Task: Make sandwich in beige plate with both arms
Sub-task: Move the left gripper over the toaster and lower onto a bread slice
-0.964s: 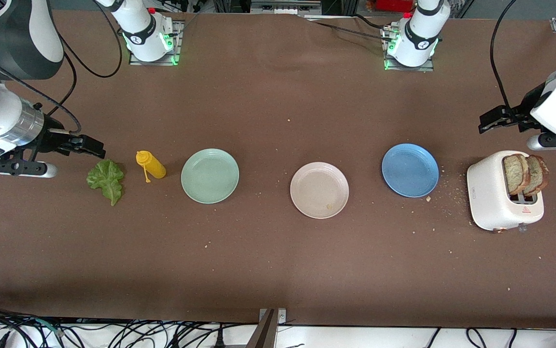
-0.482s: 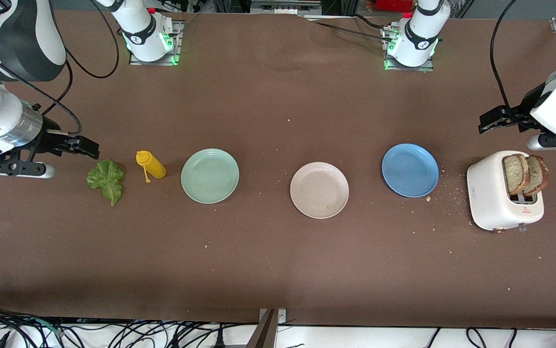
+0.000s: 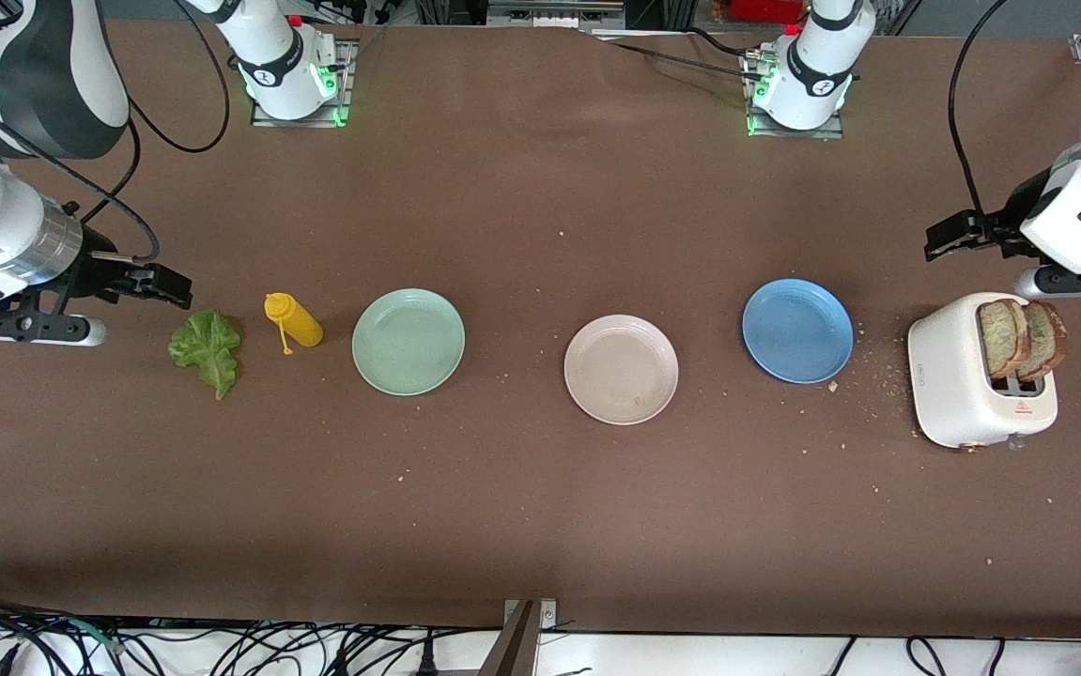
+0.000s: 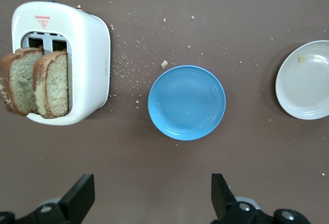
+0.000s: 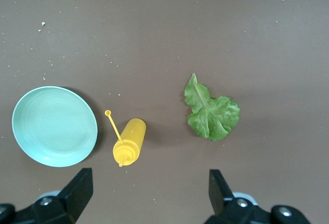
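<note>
The beige plate (image 3: 621, 369) lies bare near the table's middle and shows at the edge of the left wrist view (image 4: 305, 80). Two brown bread slices (image 3: 1021, 338) stand upright in a white toaster (image 3: 958, 376), also seen from the left wrist (image 4: 36, 82). A ruffled green lettuce leaf (image 3: 207, 350) lies flat toward the right arm's end (image 5: 211, 111). My left gripper (image 3: 949, 237) hangs open over bare table beside the toaster, holding nothing (image 4: 151, 196). My right gripper (image 3: 164, 284) hangs open over the table close to the lettuce, also holding nothing (image 5: 150, 190).
A blue plate (image 3: 797, 330) lies between the beige plate and the toaster. A mint green plate (image 3: 408, 341) and an upright yellow squeeze bottle (image 3: 294, 321) are between the beige plate and the lettuce. Crumbs dot the brown table around the toaster.
The right gripper drew back slightly from the lettuce toward its end of the table. The left gripper shifted a little toward the table's middle. Plates, bread and lettuce have not moved.
</note>
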`<move>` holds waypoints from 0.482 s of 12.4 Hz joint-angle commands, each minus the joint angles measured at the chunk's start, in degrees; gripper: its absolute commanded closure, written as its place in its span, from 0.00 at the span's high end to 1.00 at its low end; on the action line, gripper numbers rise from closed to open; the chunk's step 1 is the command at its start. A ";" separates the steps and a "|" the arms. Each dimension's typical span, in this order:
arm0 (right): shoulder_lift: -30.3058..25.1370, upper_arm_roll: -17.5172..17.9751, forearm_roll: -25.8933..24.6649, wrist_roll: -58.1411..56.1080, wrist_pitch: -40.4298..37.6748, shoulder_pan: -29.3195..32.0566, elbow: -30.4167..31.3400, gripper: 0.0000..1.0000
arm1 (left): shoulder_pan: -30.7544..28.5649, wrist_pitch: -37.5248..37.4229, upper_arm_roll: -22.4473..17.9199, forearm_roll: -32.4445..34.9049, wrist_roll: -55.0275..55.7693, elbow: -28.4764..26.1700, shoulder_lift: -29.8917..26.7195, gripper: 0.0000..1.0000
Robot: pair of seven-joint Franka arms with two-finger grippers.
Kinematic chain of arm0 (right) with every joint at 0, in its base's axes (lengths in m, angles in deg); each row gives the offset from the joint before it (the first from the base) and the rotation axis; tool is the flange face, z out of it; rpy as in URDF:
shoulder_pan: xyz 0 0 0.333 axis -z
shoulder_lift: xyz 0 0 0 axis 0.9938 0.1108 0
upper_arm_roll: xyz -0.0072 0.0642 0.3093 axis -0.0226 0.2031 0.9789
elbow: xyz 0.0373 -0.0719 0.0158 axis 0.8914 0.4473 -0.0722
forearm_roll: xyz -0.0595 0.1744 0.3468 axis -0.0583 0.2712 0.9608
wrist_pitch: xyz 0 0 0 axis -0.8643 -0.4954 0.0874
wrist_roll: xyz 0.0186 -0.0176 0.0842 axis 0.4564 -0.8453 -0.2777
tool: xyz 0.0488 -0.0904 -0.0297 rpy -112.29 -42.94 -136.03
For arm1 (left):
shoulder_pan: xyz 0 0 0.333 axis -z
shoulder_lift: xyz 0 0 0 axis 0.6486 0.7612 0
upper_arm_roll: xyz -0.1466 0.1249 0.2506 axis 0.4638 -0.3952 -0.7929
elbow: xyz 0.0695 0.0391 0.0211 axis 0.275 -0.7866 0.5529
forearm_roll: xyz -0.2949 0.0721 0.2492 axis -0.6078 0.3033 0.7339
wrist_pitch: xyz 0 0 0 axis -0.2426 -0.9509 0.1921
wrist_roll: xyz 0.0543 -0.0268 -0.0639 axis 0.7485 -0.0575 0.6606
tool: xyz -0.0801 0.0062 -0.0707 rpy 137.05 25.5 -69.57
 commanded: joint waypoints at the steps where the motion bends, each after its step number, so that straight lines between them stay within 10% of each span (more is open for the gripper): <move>1: 0.05 0.09 -0.73 -0.67 -0.64 0.05 -0.37 1.00 | 1.69 0.24 -0.27 -0.93 -0.77 1.33 4.82 1.00; 6: 0.05 0.09 -0.73 -0.67 -0.64 0.05 -0.37 1.00 | -3.29 1.29 -0.53 -0.31 -10.90 1.33 9.93 1.00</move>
